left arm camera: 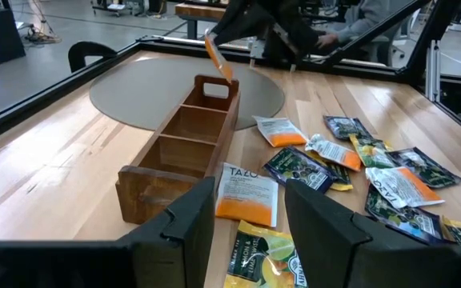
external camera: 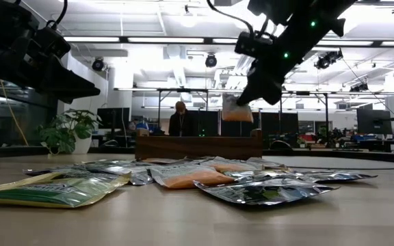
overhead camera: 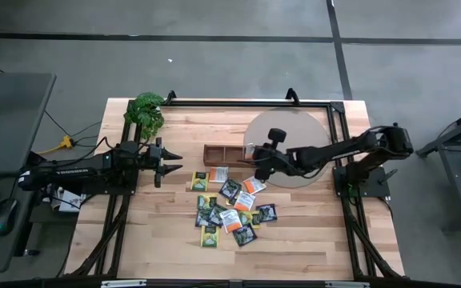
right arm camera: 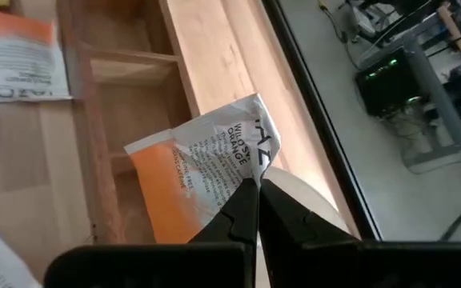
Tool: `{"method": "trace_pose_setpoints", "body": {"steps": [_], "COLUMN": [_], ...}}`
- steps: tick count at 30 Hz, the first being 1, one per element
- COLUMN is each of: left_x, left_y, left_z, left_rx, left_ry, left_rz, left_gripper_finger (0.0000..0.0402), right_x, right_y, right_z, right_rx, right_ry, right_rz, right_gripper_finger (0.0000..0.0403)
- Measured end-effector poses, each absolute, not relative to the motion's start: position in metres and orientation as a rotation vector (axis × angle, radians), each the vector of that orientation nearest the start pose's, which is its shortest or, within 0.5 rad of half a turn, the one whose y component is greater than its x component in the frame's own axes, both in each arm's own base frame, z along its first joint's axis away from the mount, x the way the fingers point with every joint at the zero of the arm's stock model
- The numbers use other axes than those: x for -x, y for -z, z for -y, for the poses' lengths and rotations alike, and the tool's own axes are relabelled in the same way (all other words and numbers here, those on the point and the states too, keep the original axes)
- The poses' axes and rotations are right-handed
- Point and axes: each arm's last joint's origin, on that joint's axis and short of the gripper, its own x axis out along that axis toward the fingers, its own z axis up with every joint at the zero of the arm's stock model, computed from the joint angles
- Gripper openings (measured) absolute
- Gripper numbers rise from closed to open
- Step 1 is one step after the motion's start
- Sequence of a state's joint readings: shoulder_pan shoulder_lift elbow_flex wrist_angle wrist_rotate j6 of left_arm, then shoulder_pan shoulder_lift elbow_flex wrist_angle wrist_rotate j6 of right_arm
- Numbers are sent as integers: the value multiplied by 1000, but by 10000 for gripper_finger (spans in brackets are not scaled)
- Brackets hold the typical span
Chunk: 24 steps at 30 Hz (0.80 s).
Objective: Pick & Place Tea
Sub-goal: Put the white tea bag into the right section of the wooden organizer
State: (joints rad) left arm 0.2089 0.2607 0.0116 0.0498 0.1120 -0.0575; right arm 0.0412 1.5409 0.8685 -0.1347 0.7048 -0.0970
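Barely begun: right claw (right arm camera: 258, 186) pinching one orange sachet (right arm camera: 194, 180) above the empty-looking tray (left arm camera: 181, 148), left claw (left arm camera: 250, 220) part open, the remaining sachets (overhead camera: 230, 208) waiting on the tabletop (overhead camera: 158, 240).

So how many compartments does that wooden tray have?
3, in one row: near compartment toward the left gripper, middle compartment, far compartment about under the orange sachet pinched by the right gripper. None hidden.

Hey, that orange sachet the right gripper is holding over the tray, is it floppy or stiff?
Probably floppy: the orange sachet, pinched at one corner by the right gripper, creases at the pinch. It hangs in the air from that one hold, so it is likely very light. It could swing or twist above the tray.
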Motion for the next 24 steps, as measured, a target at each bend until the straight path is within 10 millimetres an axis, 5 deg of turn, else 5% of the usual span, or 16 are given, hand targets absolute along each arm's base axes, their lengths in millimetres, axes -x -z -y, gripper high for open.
{"method": "trace_pose_setpoints", "body": {"steps": [24], "left_x": [-110], "left_y": [-150], "left_z": [-20], "left_rx": [89], "left_ry": [-102], "left_rz": [-194], "left_gripper_finger": [150], "right_x": [-323], "right_y": [-150], "right_z": [-10], "right_rx": [602], "right_ry": [743], "right_rz": [-846], "right_gripper_finger": [0]}}
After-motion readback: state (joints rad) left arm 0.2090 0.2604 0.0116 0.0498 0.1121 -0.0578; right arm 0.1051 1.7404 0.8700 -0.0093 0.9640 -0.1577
